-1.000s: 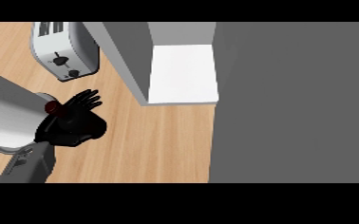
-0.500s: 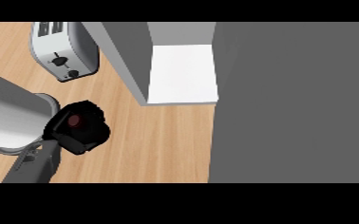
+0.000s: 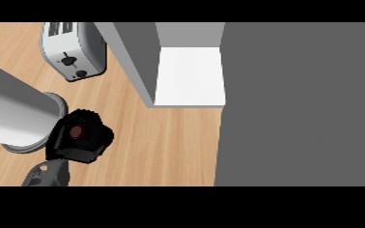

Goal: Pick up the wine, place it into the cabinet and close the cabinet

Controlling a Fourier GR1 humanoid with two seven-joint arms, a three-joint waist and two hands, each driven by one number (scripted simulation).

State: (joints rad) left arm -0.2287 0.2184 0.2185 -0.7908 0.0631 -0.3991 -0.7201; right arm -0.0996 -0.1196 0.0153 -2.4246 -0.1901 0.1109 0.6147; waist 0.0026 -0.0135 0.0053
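Spread a second ago, the fingers of the black left hand now curl round the dark wine bottle, above the light wooden surface, left of the open grey cabinet.

Below the toaster, whose far end is cut off by the top edge, the left hand curls over the wine and hides all but a dark red round spot. Below-left of the toaster, a grey forearm runs off the bottom edge.
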